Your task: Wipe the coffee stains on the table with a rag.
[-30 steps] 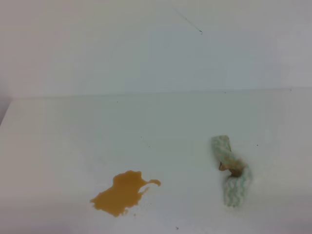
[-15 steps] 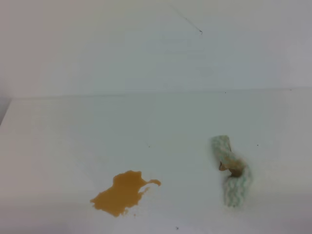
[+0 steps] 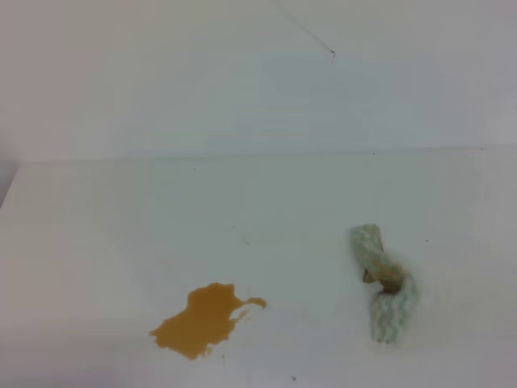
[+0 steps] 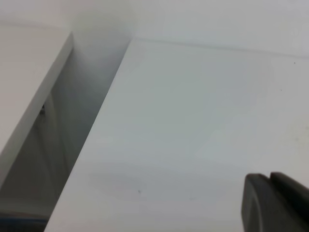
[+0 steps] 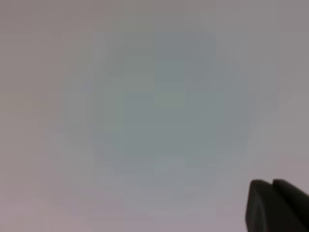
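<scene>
Orange-brown liquid, the coffee stains [image 3: 203,321], lies as 1 irregular blotch on the near left part of the table [image 3: 121,234], with a thin tongue running off its upper right edge. Well to the right of it, apart from it, lies the rag [image 3: 384,284]: a bunched white cloth with a pale green wavy pattern and a brown patch near its middle, stretched roughly front to back. Nothing touches either of them, and no arm shows in the exterior high view.

Each claw shows only in its own wrist view, as a dark tip in the lower right corner. The left gripper [image 4: 270,203] shows 2 dark fingertips pressed side by side with only a thin seam between them, so it looks closed, and nothing is held in it. Ahead of it and to its left runs bare white tabletop, whose left edge drops off to a shadowed gap with a second white surface [image 4: 29,82] beyond; neither the blotch nor the cloth lies anywhere in front of this claw.

The right gripper [image 5: 274,205] shows the same 2 dark tips drawn together, closed on nothing. Everything ahead of it is a blurred, plain pale grey field, and I cannot tell whether that is table or wall. The stain and the cloth do not appear in front of this claw either.
</scene>
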You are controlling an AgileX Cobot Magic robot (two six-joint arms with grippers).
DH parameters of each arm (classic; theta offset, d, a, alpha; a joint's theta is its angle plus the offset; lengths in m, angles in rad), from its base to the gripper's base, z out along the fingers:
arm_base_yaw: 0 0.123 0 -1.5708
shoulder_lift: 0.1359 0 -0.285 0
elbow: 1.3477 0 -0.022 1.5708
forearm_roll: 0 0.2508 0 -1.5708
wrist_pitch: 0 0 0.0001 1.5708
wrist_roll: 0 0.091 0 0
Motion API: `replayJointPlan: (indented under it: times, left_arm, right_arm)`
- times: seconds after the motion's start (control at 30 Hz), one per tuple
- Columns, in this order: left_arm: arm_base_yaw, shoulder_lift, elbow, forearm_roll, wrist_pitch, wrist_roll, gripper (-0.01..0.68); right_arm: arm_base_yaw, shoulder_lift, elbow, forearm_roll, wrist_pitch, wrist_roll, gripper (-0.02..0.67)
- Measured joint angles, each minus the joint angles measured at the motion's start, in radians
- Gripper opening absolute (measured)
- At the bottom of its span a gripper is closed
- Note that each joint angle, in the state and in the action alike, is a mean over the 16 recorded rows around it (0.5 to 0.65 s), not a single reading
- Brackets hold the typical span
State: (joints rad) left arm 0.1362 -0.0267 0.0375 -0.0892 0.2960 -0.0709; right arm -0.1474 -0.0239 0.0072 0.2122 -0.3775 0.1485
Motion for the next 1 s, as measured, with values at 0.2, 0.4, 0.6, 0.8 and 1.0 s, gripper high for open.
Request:
replayJointPlan:
  times: [0.2,0.4,0.6,0.8,1.0]
  left_arm:
    - [0.000,0.000,0.000,0.000,0.000,0.000,0.001]
    - [0.000,0.000,0.000,0.000,0.000,0.000,0.001]
    - [0.000,0.000,0.000,0.000,0.000,0.000,0.001]
    - [0.000,0.000,0.000,0.000,0.000,0.000,0.001]
    - [0.000,0.000,0.000,0.000,0.000,0.000,0.001]
  right_arm:
    - [0.000,0.016,-0.080,0.000,-0.004,-0.004,-0.003]
    - [0.000,0.112,-0.250,-0.033,0.219,-0.027,-0.003]
    - [0.004,0.274,-0.469,-0.046,0.470,-0.099,-0.003]
    - [0.045,0.441,-0.633,-0.020,0.608,-0.198,-0.003]
    - [0.113,0.579,-0.742,0.016,0.746,-0.316,-0.003]
